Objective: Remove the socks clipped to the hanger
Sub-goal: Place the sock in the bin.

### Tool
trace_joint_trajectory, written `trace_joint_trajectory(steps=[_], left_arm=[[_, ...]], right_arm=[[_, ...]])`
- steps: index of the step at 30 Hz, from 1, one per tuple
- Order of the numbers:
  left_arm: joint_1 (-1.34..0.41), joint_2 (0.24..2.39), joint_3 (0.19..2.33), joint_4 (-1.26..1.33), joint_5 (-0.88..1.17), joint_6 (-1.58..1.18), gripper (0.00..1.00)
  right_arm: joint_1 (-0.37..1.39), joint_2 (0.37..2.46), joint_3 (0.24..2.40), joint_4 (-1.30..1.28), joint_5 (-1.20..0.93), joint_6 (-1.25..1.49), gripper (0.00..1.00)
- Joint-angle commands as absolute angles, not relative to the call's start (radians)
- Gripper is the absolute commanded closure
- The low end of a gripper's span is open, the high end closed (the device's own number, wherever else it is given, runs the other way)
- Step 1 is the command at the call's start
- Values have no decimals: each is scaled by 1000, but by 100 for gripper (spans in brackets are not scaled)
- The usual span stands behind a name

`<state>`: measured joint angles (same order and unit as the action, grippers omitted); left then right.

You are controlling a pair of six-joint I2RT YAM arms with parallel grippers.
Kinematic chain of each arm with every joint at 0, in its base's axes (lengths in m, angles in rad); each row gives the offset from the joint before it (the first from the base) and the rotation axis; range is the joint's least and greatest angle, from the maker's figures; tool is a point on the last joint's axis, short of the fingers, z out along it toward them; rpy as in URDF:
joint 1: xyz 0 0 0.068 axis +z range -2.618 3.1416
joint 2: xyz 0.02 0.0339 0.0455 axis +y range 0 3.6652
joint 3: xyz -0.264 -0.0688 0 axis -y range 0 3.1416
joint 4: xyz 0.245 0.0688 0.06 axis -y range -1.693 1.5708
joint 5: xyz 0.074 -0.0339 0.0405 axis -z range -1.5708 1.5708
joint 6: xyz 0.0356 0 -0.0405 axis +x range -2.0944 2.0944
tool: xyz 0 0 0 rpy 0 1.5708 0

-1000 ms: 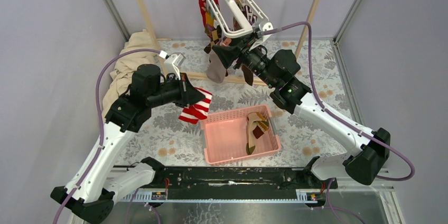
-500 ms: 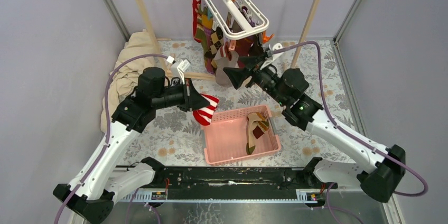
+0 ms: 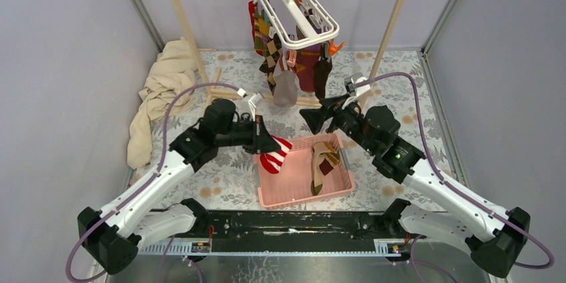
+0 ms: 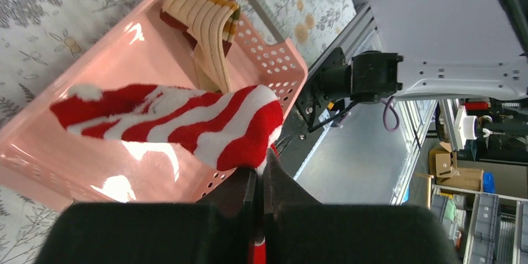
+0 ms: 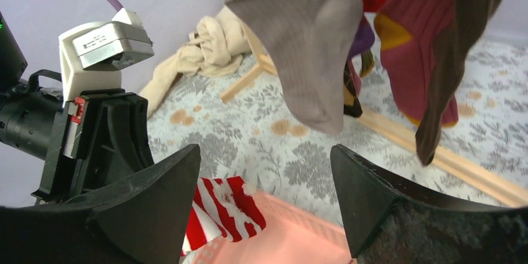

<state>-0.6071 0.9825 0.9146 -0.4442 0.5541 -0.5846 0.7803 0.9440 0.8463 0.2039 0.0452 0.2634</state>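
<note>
In the top external view, a white plastic rectangular drying hanger (image 3: 298, 16) is seen hung by its hook at the far side, with several mixed fabric socks (image 3: 286, 73) clipped beneath it. The left gripper (image 3: 272, 144) is held over the far-left corner of a pink perforated plastic basket (image 3: 306, 193) and is pinched on a red-and-white striped sock (image 3: 275, 157). The right gripper (image 3: 318, 115) is spread wide and empty, near the hanging socks but apart from them.

In the left wrist view, the striped sock is clamped between pressed-together fingers and stretched over the basket's interior; whether it touches the floor cannot be told. A beige ribbed sock with mustard-yellow stripes and a maroon patch (image 4: 208, 21) is lying deeper inside.

In the right wrist view, the dark fingers (image 5: 149, 208) are parted, with a grey sock (image 5: 308, 46), a maroon sock with yellow bands (image 5: 414, 46) and a dark brown sock (image 5: 461, 40) dangling ahead.
</note>
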Motion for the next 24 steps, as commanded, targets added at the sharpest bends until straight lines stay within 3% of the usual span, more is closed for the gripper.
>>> trace_joint_trajectory(steps=[1, 8, 11, 13, 17, 18, 21, 22, 24], left_arm=[[-666, 1018, 850, -295, 511, -631, 100], [-765, 1075, 785, -226, 437, -669, 99], [-777, 1096, 761, -225, 414, -665, 80], [-784, 1092, 744, -232, 390, -659, 60], [-785, 1070, 737, -279, 328, -639, 47], [-785, 1069, 741, -292, 314, -634, 37], [-785, 1058, 744, -323, 281, -630, 33], [-785, 1048, 746, -333, 263, -629, 24], [-786, 1026, 755, -366, 222, -629, 21]], right_arm=[[775, 887, 805, 138, 83, 292, 16], [775, 840, 754, 89, 90, 305, 16], [776, 832, 740, 77, 83, 311, 16], [776, 827, 735, 67, 82, 316, 16], [775, 822, 729, 50, 76, 319, 16], [775, 822, 727, 48, 71, 318, 16], [776, 832, 723, 48, 57, 322, 16], [776, 837, 723, 49, 52, 324, 16], [775, 845, 721, 49, 44, 328, 17]])
